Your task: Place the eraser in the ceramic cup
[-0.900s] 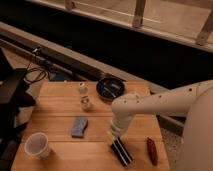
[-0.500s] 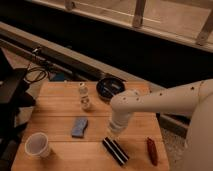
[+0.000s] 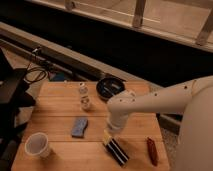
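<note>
The eraser, a black block with pale stripes, lies on the wooden table near its front edge, right of the middle. My gripper hangs from the white arm just above the eraser's upper left end, touching or almost touching it. The ceramic cup, white and tapered, stands upright at the table's front left corner, well to the left of the gripper.
A flat blue-grey block lies between cup and eraser. A slim reddish-brown object lies right of the eraser. Two small white jars and a black bowl stand at the back. Black equipment and cables are at left.
The eraser has turned and shifted a little to the left, its near end now pointing lower right. The gripper stays over its upper end.
</note>
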Tool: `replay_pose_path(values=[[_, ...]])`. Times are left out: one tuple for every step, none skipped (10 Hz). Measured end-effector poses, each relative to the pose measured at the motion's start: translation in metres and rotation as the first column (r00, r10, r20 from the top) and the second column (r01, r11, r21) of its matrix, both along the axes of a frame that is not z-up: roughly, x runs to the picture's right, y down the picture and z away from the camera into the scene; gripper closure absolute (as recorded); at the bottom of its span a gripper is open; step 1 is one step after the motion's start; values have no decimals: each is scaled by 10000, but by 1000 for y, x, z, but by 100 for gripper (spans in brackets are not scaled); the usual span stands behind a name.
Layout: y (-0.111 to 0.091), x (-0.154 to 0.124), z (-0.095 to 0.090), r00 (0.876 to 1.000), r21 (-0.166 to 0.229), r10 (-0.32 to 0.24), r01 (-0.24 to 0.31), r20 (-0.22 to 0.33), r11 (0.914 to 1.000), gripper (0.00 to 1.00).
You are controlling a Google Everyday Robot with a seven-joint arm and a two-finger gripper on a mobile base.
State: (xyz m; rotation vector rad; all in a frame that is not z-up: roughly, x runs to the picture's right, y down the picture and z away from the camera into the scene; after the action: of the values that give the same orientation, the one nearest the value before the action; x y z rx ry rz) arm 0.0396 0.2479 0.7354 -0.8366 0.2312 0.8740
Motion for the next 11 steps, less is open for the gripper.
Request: replay_pose_path(values=[[-7, 3, 0, 9997, 205, -79, 83, -228, 9998, 39], [-15, -1, -2, 9992, 294, -236, 246, -331, 9993, 39], [-15, 0, -2, 9986, 276, -296, 308, -429, 9991, 39], [-11, 2, 0, 9979, 164, -347, 356, -546, 9992, 39], [-3, 0, 6, 9976, -16, -406, 406, -563, 9992, 39], [8, -1, 14, 9971, -249, -469, 454, -598, 9987, 39], [17, 1, 20, 9968, -452, -475, 446, -650, 9980, 39], [25, 2, 24, 9969, -668, -370, 324, -691, 9972, 39], [33, 4, 27, 9970, -921, -280, 213, -721, 9955, 39], [39, 6, 28, 9971, -1135, -215, 131, -728, 9935, 39], [44, 5, 30, 9976, -1321, -105, 13, -686, 9912, 39]])
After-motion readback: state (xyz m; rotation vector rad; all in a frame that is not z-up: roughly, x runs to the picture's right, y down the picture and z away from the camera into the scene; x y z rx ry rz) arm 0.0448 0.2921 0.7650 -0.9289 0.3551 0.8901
